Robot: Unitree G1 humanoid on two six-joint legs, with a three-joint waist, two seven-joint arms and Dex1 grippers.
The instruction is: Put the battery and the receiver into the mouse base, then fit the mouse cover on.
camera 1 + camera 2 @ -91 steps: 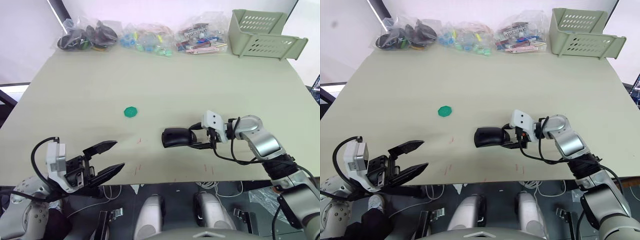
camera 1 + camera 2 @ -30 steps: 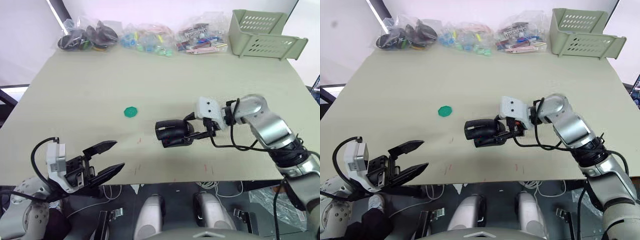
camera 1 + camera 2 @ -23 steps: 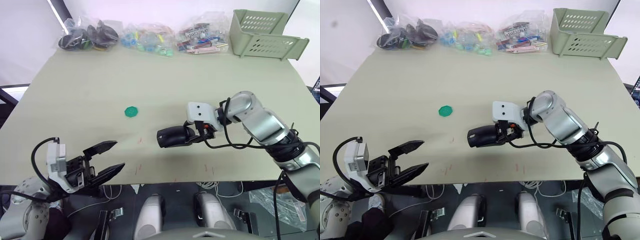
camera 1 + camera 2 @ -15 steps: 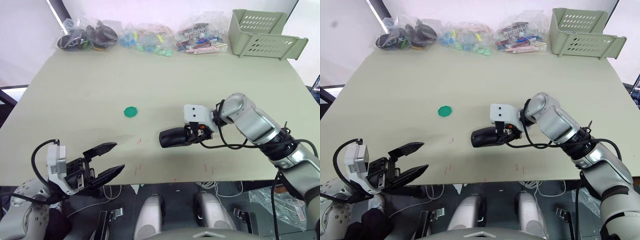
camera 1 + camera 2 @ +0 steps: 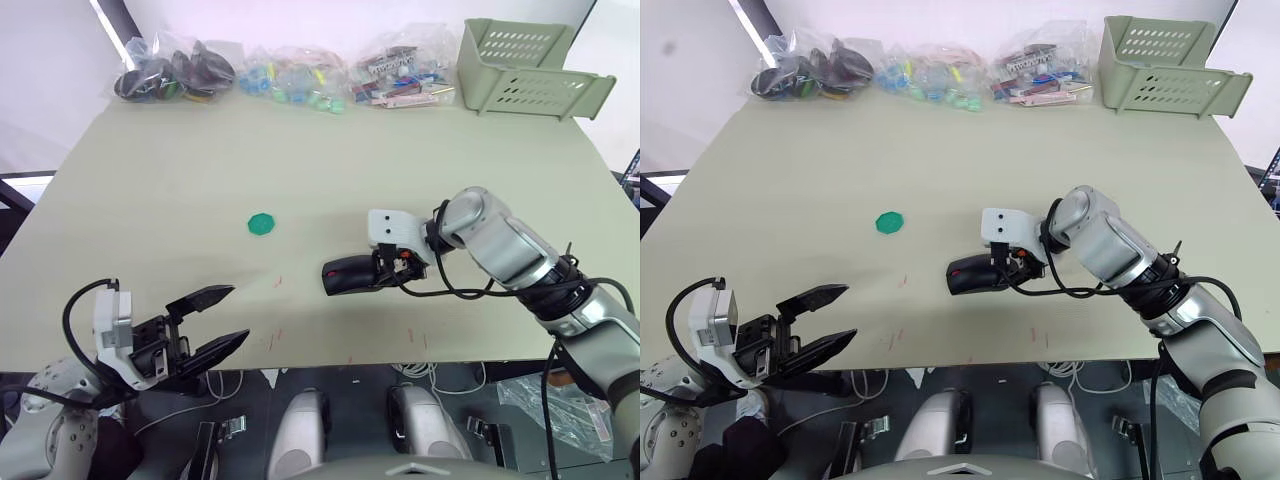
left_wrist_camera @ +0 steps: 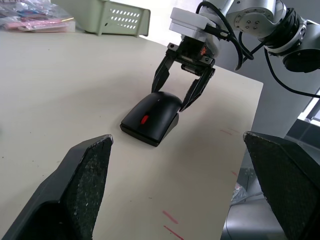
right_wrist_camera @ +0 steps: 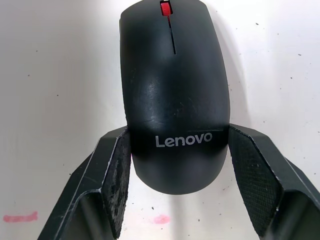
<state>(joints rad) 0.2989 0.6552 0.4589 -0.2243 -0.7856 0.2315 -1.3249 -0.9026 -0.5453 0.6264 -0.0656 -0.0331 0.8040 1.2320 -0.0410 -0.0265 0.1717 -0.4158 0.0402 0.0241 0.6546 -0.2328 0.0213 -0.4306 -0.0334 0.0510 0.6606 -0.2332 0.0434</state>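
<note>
Left tool [image 5: 238, 312] hangs off the bench [image 5: 150, 200] at its front-left corner, fingers spread wide, holding nothing, same as 3 s back.

A second ago the right tool [image 5: 378, 275] had the mouse down on the surface. Now the mouse lies flat on the bench, close to the front edge and right of the middle. The mouse cover [image 7: 175, 100] is seated on the mouse base [image 6: 146, 139], and the red scroll wheel [image 7: 165, 7] pokes through the front. The right tool's pads sit against both flanks of the cover's rear end — reads as clamped on it, lightly.

My read: battery and receiver are under the cover, assembly done — only release and retreat remain.

The green disc [image 5: 262, 223] sits mid-bench; the bags [image 5: 290, 75] and basket [image 5: 530, 70] line the far edge.
</note>
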